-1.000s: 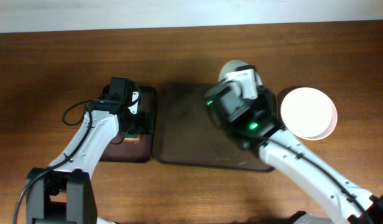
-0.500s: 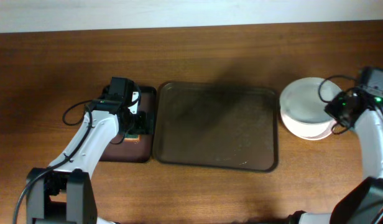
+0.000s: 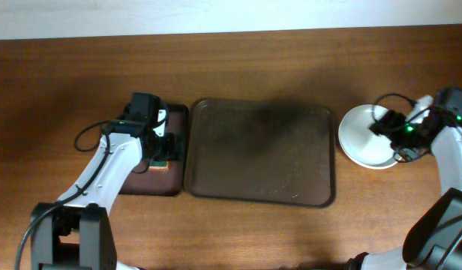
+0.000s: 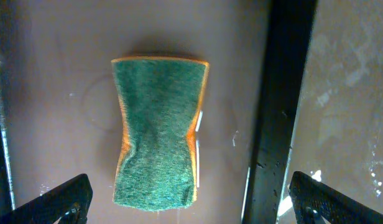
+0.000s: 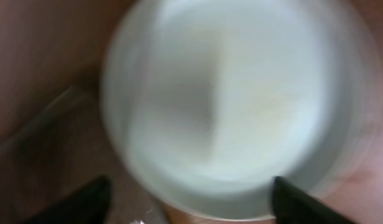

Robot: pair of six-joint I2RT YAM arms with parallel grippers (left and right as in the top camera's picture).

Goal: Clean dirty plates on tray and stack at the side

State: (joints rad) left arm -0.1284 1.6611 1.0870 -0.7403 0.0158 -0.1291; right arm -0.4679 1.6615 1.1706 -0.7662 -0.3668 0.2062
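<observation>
The brown tray (image 3: 261,154) lies mid-table with no plates on it. The white plates (image 3: 360,137) sit stacked on the table just right of it; how many are in the stack I cannot tell. My right gripper (image 3: 388,135) hovers over the stack's right side. In the blurred right wrist view the top plate (image 5: 241,99) fills the frame and the right gripper (image 5: 191,205) stands open, its fingers apart at the plate's near rim. My left gripper (image 4: 191,202) is open above a green and orange sponge (image 4: 159,134).
The sponge rests in a smaller dark tray (image 3: 145,178) left of the big tray, and its black rim (image 4: 281,112) runs between the two. Bare wooden table (image 3: 238,67) stretches behind both trays.
The right arm swung from over the tray to the stack at the right, and its jaws went from shut to open above the plates. The left arm stayed still.
</observation>
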